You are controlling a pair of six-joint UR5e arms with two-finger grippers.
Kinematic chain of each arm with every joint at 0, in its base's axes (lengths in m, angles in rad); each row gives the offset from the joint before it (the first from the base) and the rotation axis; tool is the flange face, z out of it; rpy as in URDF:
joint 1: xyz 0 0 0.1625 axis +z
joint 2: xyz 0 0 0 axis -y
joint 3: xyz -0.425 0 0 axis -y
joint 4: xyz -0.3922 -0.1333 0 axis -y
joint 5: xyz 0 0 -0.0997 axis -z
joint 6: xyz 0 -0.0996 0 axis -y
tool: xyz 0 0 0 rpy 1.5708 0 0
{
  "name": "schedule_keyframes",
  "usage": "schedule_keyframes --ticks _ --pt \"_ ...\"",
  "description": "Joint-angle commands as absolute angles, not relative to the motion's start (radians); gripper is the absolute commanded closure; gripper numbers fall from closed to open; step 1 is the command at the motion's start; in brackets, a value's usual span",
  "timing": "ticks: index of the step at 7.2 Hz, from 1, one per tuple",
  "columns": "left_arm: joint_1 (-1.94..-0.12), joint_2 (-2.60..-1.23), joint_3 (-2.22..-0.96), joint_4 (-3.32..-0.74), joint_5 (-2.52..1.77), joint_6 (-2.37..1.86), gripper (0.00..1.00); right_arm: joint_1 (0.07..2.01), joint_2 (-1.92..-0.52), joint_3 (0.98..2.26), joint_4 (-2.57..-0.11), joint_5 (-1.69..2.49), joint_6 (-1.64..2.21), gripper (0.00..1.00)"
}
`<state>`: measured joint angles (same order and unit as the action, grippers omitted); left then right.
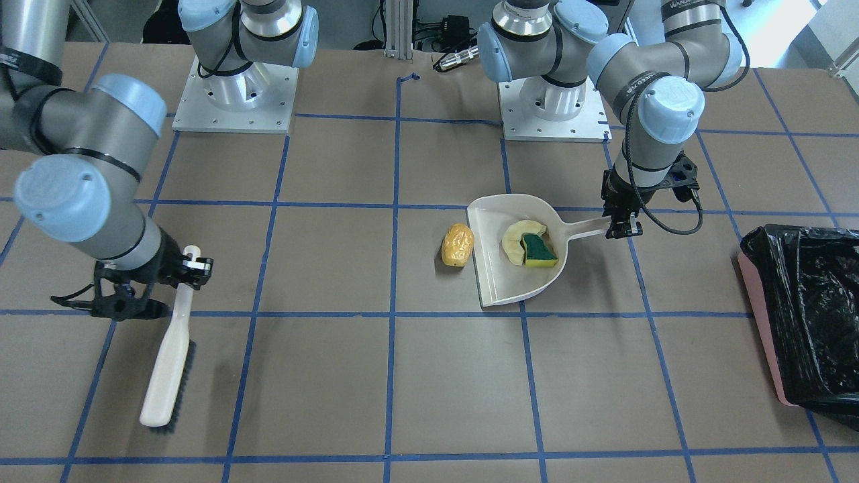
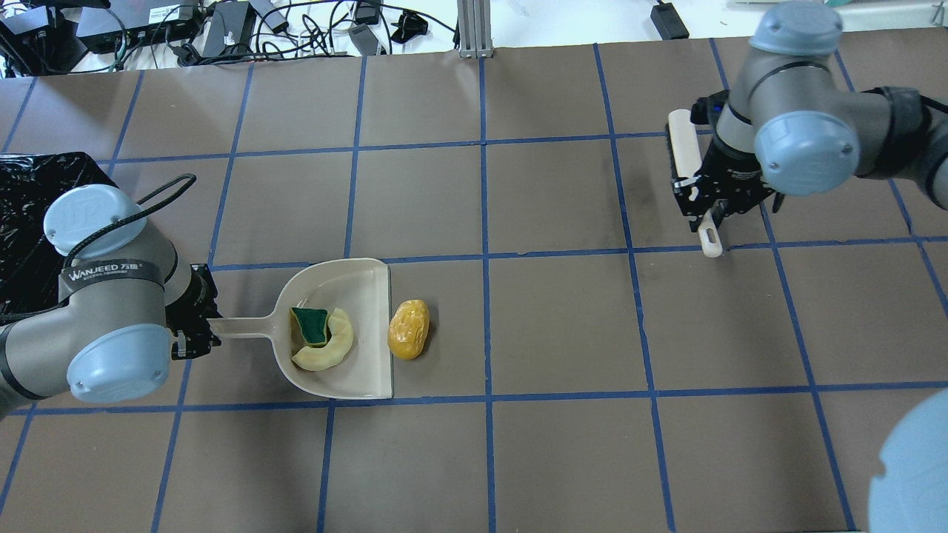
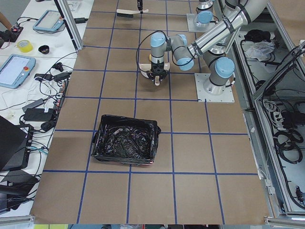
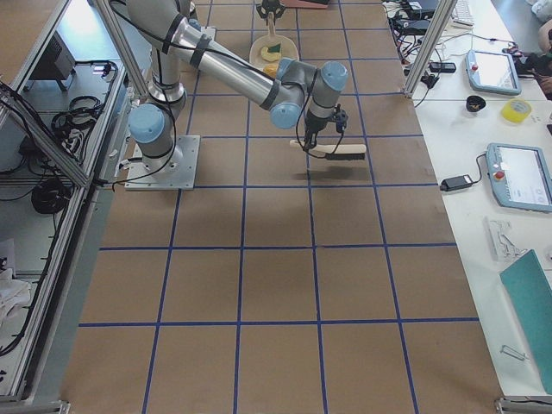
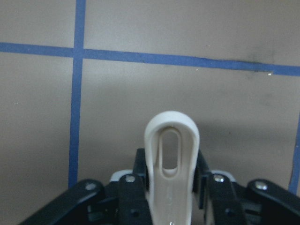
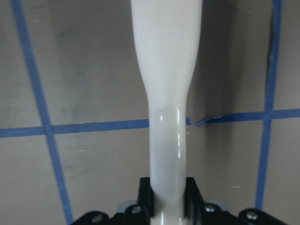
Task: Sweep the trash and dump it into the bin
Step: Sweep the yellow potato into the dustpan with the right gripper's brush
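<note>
The beige dustpan (image 1: 495,272) lies flat on the table, also seen in the overhead view (image 2: 359,374). The pale yellow crescent (image 1: 515,240) (image 2: 328,357) and the green-and-yellow sponge wedge (image 1: 540,249) (image 2: 311,326) lie inside it. The amber lumpy oval (image 1: 458,243) (image 2: 409,329) lies on the table just outside the pan's open lip. My left gripper (image 1: 621,227) (image 2: 194,334) is shut on the dustpan's handle (image 5: 171,140). My right gripper (image 1: 191,265) (image 2: 700,203) is shut on the handle of a white brush (image 1: 168,362) (image 6: 166,93), held a little above the table, far from the pan.
The pink bin with its black bag (image 1: 805,302) stands at the table's end on my left-arm side, beyond the left gripper; it also shows in the overhead view (image 2: 29,215) and the exterior left view (image 3: 126,143). Both arm bases (image 1: 235,100) stand at the back.
</note>
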<state>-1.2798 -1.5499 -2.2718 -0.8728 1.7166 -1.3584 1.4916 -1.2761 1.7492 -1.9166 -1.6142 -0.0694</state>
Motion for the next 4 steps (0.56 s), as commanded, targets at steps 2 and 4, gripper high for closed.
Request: schedule_keyframes --ticks 2,4 --pt "-1.281 -1.546 -2.272 -0.873 1.718 -1.361 1.0 1.765 -1.275 1.713 -1.801 -1.598 0.079 0.82" --pt "-1.281 -1.548 -2.272 -0.873 1.718 -1.361 1.0 1.863 -1.284 1.761 -1.723 -1.527 0.138 0.83"
